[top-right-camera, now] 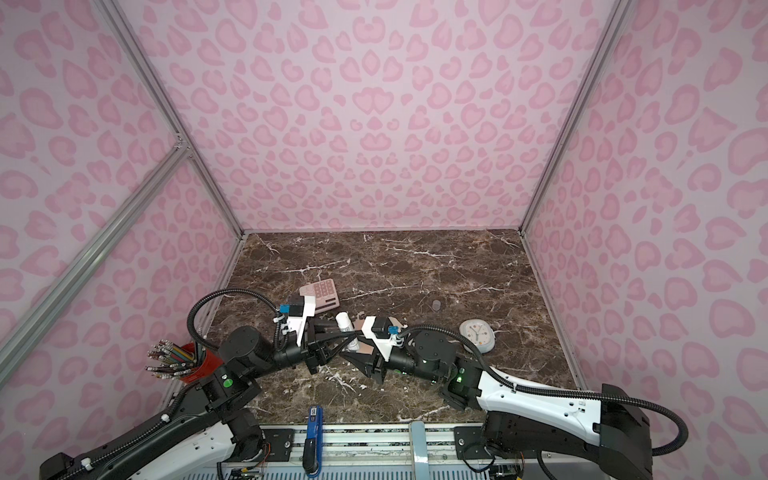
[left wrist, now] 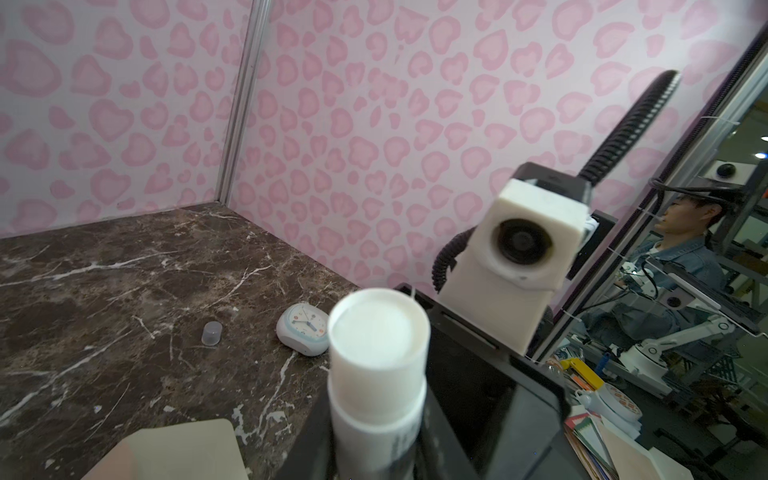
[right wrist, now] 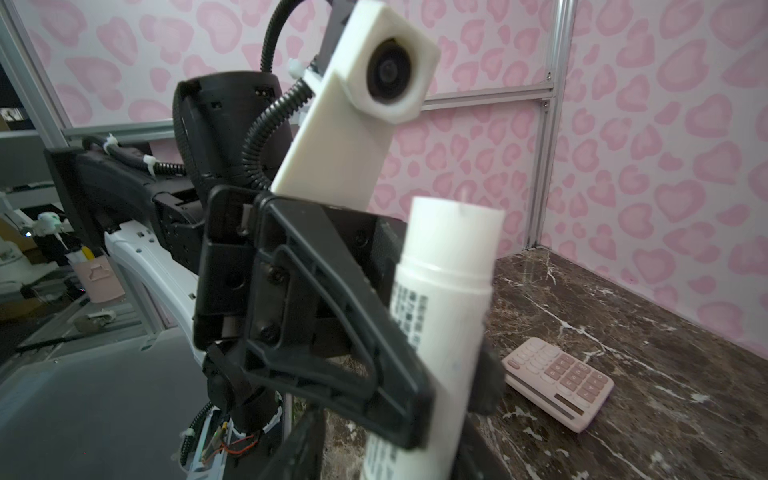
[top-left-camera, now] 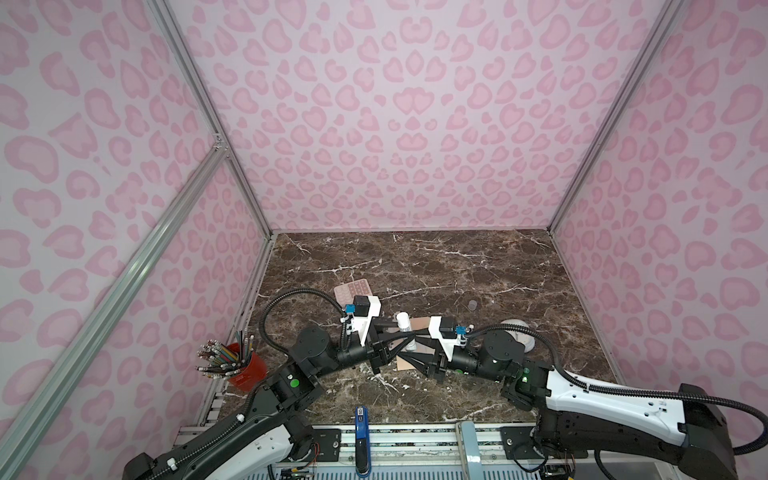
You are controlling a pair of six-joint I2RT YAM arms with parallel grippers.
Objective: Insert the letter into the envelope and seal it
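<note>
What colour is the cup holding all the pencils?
The pencil cup is red. It shows best in a top view.

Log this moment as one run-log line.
left gripper: shut on glue stick | right gripper: at the stick, grip unclear | envelope: on table under both grippers | letter: not visible | clear cap: on table

The desk [top-left-camera: 457, 266] looks like polished dark marble, smooth with a soft sheen. The glue stick [left wrist: 376, 374] is smooth white plastic, the envelope [left wrist: 183, 449] matt paper, the calculator [right wrist: 559, 382] satiny pink plastic, the frame posts [top-left-camera: 199, 95] brushed metal.
</note>
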